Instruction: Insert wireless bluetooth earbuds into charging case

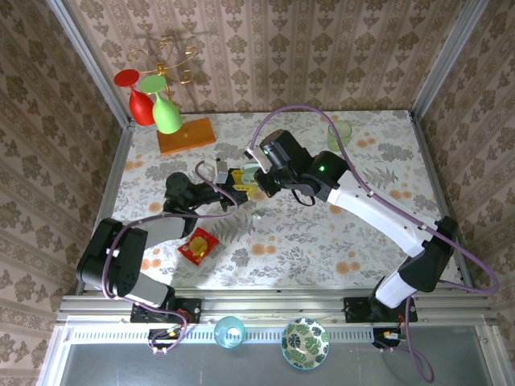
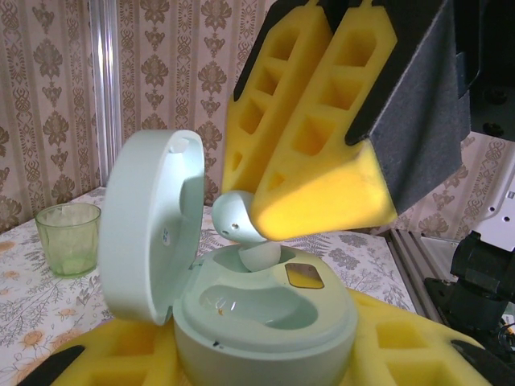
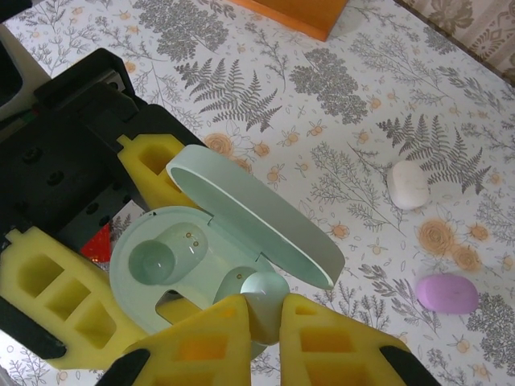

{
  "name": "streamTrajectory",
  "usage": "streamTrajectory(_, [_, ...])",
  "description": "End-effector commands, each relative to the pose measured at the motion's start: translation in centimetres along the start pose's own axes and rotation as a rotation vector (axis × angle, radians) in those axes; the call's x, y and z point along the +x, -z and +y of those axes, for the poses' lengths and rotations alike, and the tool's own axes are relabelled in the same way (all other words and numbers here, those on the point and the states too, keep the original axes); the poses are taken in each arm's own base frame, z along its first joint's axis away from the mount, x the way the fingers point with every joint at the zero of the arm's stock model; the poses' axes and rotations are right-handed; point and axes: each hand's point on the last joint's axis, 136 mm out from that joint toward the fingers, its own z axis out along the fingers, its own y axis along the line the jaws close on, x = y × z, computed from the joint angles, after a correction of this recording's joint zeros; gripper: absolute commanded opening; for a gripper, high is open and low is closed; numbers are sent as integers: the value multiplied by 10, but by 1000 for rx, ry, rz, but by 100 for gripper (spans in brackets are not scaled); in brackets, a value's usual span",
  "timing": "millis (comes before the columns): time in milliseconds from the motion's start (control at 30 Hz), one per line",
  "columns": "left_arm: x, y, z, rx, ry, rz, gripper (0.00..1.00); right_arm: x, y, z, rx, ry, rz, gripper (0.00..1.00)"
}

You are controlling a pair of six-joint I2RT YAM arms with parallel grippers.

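Floral tablecloth; left claw clamps glossy oval case, right claw part open at rounded earbud

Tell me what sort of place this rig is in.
Probably a staged lab cell dressed as a home: wallpaper panels in aluminium framing, a floral tabletop, a stand of hung coloured glasses.

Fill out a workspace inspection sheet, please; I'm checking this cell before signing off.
Surface: floral tablecloth, flat.
Job's things: open pale green charging case, one well empty; earbud at the other well.
Clutter: white case, purple case, green cup, glass rack, red-yellow packet.
Grippers: left gripper shut on charging case; right gripper part open at earbud.
Cables: purple cables loop along both arms.
Surroundings: wallpapered walls; bowl and blue cup on front ledge.
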Motion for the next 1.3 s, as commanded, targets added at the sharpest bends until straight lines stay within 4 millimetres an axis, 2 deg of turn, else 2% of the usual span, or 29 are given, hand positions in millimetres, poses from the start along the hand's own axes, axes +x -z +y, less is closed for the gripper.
streamTrajectory(0, [-10, -1, -7, 25, -29, -22, 22, 15, 1, 3, -10, 47, 57, 11])
streamTrajectory(200, [-10, -1, -8, 26, -27, -21, 22, 17, -2, 9, -35, 65, 72, 13])
streamTrajectory(400, [-10, -1, -7, 25, -30, -22, 22, 9, -2, 17, -74, 47, 44, 22])
streamTrajectory(533, [-9, -1, -8, 25, -29, -20, 22, 2, 3, 15, -65, 31, 14, 37])
streamTrajectory(733, [-8, 0, -8, 21, -35, -20, 22, -9, 20, 6, -37, -18, -75, 49])
streamTrajectory(933, [-9, 6, -4, -9, -55, -25, 22, -21, 56, -2, -87, -114, -283, 53])
streamTrajectory(1033, [-12, 8, -2, -24, -67, -32, 22, -14, 70, -14, -134, -226, -367, 55])
streamTrajectory(1100, [-13, 8, -2, -30, -70, -35, 22, -4, 72, -29, -143, -327, -392, 56])
streamTrajectory(1200, [-15, 7, -1, -34, -78, -39, 22, 20, 60, -57, -101, -479, -374, 57])
streamTrajectory(1267, [-16, 7, 0, -37, -86, -42, 22, 37, 46, -67, -83, -540, -332, 57])
